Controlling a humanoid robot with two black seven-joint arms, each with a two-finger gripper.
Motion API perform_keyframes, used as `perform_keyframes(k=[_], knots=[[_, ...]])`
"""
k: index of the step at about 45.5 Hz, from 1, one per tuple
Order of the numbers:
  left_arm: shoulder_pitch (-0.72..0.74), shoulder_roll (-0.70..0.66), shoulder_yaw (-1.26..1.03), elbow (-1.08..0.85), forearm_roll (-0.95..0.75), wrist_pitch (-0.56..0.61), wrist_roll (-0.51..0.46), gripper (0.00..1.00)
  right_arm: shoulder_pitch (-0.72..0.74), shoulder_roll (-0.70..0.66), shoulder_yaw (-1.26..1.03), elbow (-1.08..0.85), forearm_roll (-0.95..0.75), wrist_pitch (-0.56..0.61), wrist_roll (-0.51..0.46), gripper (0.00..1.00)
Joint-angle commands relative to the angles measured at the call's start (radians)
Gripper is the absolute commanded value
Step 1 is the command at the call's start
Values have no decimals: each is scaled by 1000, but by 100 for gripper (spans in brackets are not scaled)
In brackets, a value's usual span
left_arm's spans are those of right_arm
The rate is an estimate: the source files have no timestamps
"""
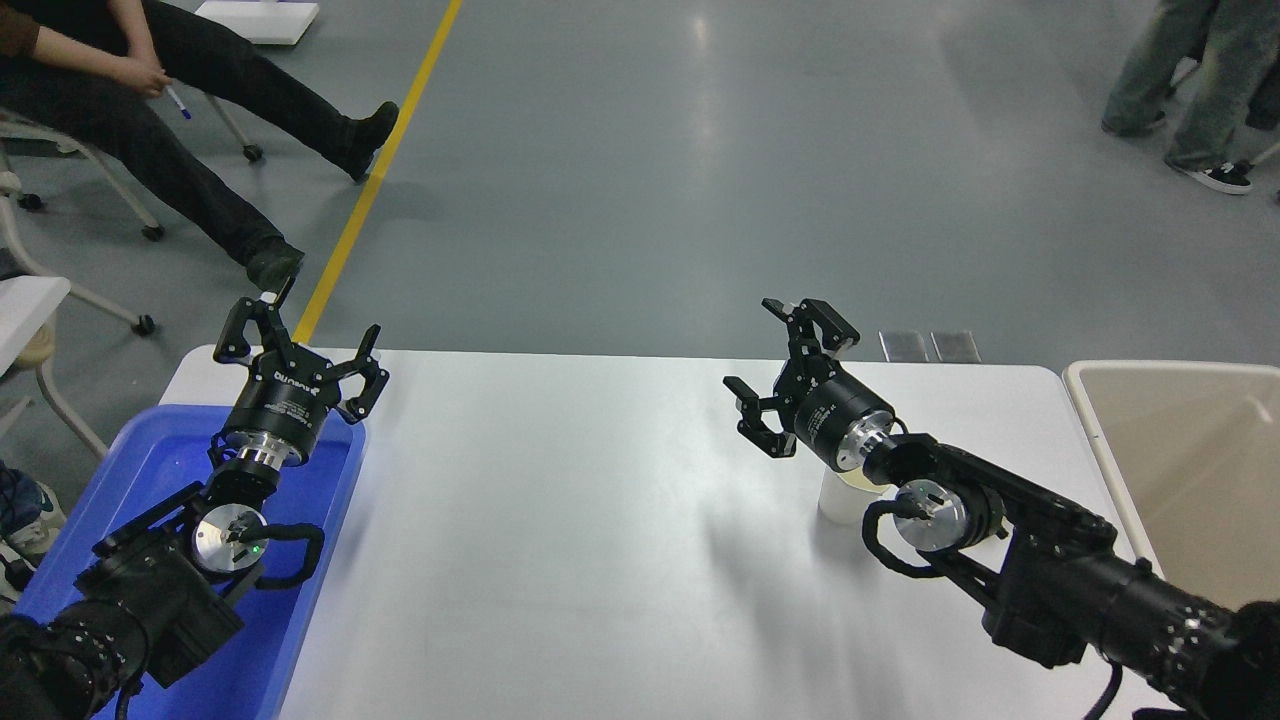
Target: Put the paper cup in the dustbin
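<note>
The paper cup (838, 497) stands upright on the white table (560, 520), mostly hidden under my right arm's wrist; only its white side and a bit of cream inside show. My right gripper (785, 372) is open and empty, raised above the table, up and left of the cup. The beige dustbin (1085, 400) stands off the table's right edge, partly cut off by the picture. My left gripper (300, 335) is open and empty, parked over the blue tray at the lower left.
A blue plastic tray (150, 470) sits at the table's left edge under my left arm. A seated person's legs (200, 150) are at the far left, another person's legs (1190, 90) at the top right.
</note>
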Motion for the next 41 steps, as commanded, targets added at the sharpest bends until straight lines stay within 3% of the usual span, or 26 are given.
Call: perform_keyframes(k=[1, 16, 41], knots=[[1, 0, 0, 0, 0, 0, 0, 100, 127, -166, -243, 65, -55, 37, -30, 100], [1, 0, 0, 0, 0, 0, 0, 100, 307, -304, -439, 245, -99, 59, -113, 100], [1, 0, 0, 0, 0, -2, 0, 100, 606, -312, -781, 302, -138, 69, -125, 100]])
